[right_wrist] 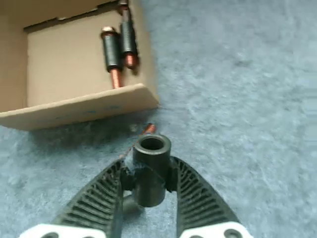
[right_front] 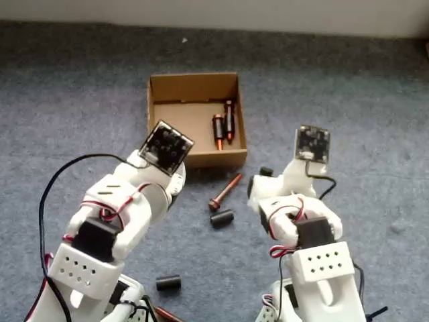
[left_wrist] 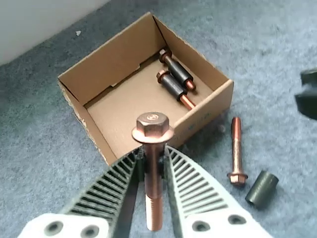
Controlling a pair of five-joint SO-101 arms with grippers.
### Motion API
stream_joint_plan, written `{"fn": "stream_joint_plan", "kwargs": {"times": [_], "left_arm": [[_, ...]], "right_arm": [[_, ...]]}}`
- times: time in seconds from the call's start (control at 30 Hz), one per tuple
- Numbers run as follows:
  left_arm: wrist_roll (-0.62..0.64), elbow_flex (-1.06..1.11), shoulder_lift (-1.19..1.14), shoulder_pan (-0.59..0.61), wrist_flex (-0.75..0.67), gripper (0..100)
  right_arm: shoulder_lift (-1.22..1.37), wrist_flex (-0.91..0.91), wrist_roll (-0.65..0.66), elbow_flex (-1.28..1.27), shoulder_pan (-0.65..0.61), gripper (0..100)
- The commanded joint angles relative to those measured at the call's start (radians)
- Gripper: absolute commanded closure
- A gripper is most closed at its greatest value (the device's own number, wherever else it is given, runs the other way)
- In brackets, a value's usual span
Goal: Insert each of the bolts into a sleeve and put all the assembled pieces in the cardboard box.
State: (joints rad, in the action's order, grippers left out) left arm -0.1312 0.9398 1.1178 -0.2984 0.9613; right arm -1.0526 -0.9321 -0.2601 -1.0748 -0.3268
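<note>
Both hands loaded near the cardboard box (right_front: pixel 194 79).
The left hand (left_wrist: pixel 153 149) gripped a bolt (left_wrist: pixel 153 130), the right hand (right_wrist: pixel 149 164) a sleeve (right_wrist: pixel 148 186); two assembled pieces (left_wrist: pixel 173 87) lay in the box.

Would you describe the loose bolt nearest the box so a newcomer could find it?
Find the cardboard box. Outside its near wall, the bolt lies on the carpet, head beside a black sleeve. Unlike the boxed bolts, it is bare and ungripped.
</note>
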Motion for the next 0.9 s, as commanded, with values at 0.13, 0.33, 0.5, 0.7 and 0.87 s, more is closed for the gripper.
{"fn": "stream_joint_plan", "kwargs": {"times": [0.13, 0.33, 0.5, 0.7, 0.87], "left_arm": [[0.117, 0.156, 0.300, 0.084, -0.198, 100], [0.218, 0.163, 0.421, 0.102, -0.239, 100], [0.253, 0.137, 0.453, 0.097, -0.249, 100], [0.261, 0.119, 0.453, 0.096, -0.299, 100], [0.261, 0.120, 0.452, 0.094, -0.304, 100]], "right_arm": [[-0.028, 0.122, 0.077, 0.030, -0.145, 99.4], [-0.028, 0.185, 0.077, 0.019, -0.278, 99.4], [-0.028, 0.237, 0.094, 0.008, -0.346, 99.4], [-0.042, 0.386, 0.219, -0.084, -0.432, 99.4], [-0.160, 0.568, 0.255, -0.248, -0.440, 99.4]]}}
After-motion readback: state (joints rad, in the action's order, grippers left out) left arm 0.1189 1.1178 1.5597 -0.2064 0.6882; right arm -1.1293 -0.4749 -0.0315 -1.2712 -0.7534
